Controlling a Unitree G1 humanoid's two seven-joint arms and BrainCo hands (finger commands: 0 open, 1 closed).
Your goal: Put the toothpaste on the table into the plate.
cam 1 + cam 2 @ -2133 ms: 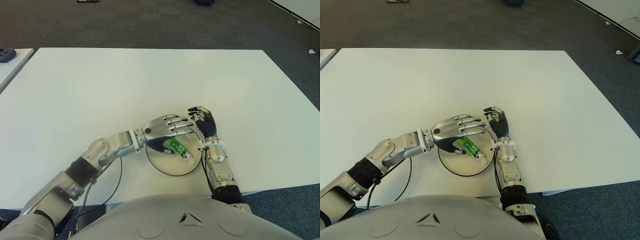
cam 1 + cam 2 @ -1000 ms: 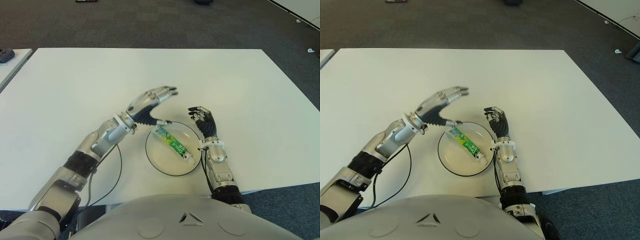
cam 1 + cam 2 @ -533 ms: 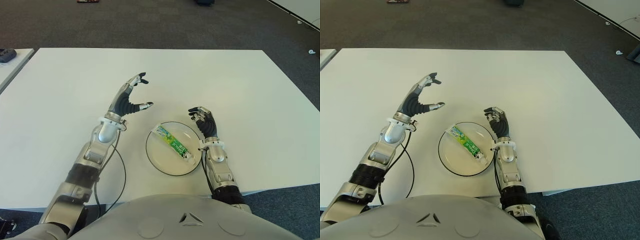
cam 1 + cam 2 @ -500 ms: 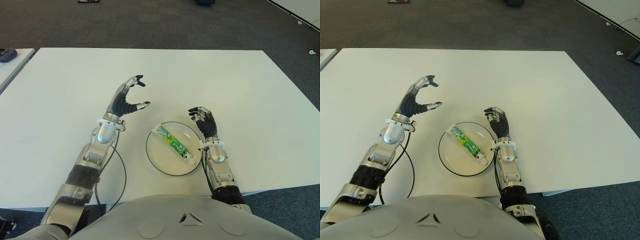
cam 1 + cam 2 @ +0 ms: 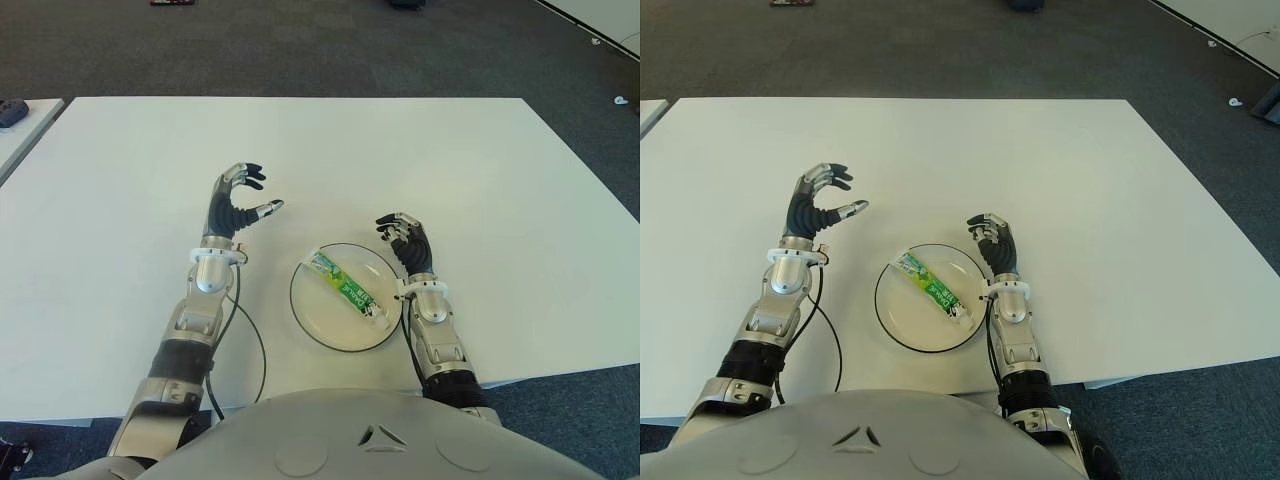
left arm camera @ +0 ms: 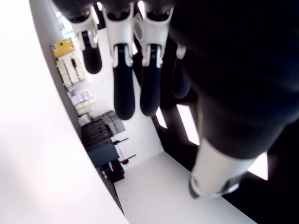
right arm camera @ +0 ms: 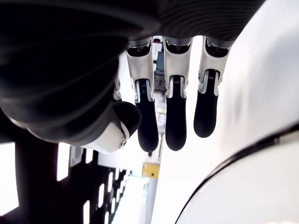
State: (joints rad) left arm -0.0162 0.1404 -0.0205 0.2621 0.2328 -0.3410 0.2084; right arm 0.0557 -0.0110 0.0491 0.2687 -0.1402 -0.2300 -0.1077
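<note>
**A:** Two eye views first. What do you see of the toothpaste point(image 5: 345, 291)?

**B:** You have it lying inside the plate point(image 5: 318, 328), slanting from 10 o'clock to 4 o'clock across the dish. Your left hand point(image 5: 232, 207) is raised over the white table point(image 5: 450, 160), out at 9 o'clock from the plate and well apart from the tube, fingers loosely curled around nothing. Your right hand point(image 5: 408, 243) shows just beside the plate's 3 o'clock rim, near the tube's cap end.

**A:** And your left wrist view?

**B:** The fingers point(image 6: 122, 88) hang relaxed and apart, nothing between them.

**A:** The right wrist view?

**B:** Its fingers point(image 7: 175, 122) droop side by side, empty, the plate's dark rim point(image 7: 224, 168) close beneath.
</note>
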